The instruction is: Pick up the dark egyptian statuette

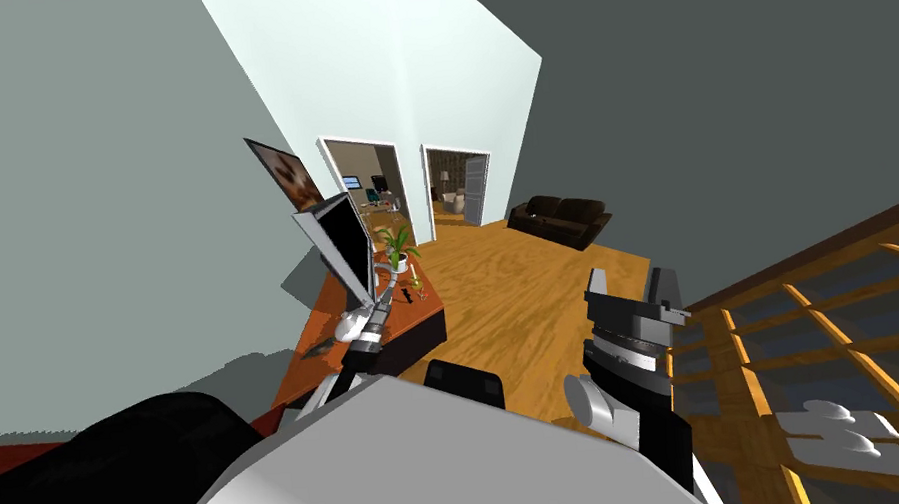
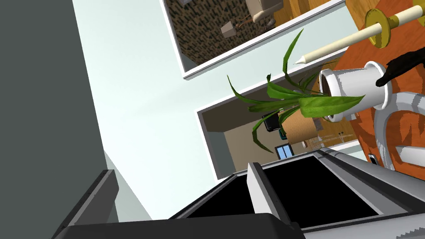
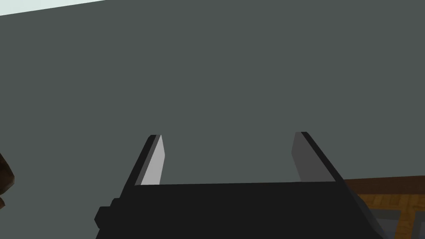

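The left tool [image 2: 179, 171] is hovering with its fingers spread wide and nothing between them. It is pointing past the upper edge of a monitor [image 2: 315, 191], whose black screen is sitting right beside one finger. Beyond the monitor, a white pot [image 2: 352, 89] carrying a green plant [image 2: 286, 97] is standing on the orange-red worktop [image 2: 365, 132]. A black shape, which I am taking for the dark statuette [image 2: 404, 62], is sitting at the foot of that pot, well off the tool's line. Whether it is touching the pot I cannot tell. A cream candle [image 2: 344, 40] in a yellow holder is standing near both. The right tool [image 3: 230, 159] is waiting at my right side, its fingers likewise spread and empty.

The danger is looking plain: the statuette is sitting among clutter. Swinging toward it from here is risking a finger catching the monitor's edge, tipping the pot or knocking the candle over, and closing off-centre on so small a thing is likely to be pushing it away rather than gripping it.
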You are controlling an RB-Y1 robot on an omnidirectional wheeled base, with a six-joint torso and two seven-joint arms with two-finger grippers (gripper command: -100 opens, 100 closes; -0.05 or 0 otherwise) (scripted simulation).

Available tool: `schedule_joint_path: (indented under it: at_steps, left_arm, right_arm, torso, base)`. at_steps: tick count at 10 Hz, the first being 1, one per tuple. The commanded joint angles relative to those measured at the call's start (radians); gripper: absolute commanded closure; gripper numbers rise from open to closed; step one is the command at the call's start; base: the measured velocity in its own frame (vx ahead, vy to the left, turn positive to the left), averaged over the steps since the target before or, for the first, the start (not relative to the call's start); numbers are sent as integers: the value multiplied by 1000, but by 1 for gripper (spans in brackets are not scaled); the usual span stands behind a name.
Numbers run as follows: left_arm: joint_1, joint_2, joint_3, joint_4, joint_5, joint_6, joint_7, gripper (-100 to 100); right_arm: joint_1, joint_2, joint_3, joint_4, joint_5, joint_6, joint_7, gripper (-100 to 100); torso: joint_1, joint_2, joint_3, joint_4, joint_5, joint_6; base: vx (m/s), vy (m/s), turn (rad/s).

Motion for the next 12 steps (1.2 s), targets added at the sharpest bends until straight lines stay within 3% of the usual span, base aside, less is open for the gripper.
schedule_joint_path:
  at_steps: [1,8,12]
  left_arm:
    - [20,13,7,50,-5,0,10,-100]
    - [125,50,32,266,-34,-3,47,-100]
    - [166,66,46,333,-46,0,63,-100]
  right_arm:
    - [0,0,0,0,0,0,0,0]
    - [0,0,0,0,0,0,0,0]
    - [0,0,0,0,0,0,0,0]
  torso:
    - [0,0,0,0,0,0]
    - [3,0,0,0,1,0]
    - [5,1,1,0,1,0]
  base:
    - [127,-62,4]
    - [153,-104,4]
    - [132,-57,-4]
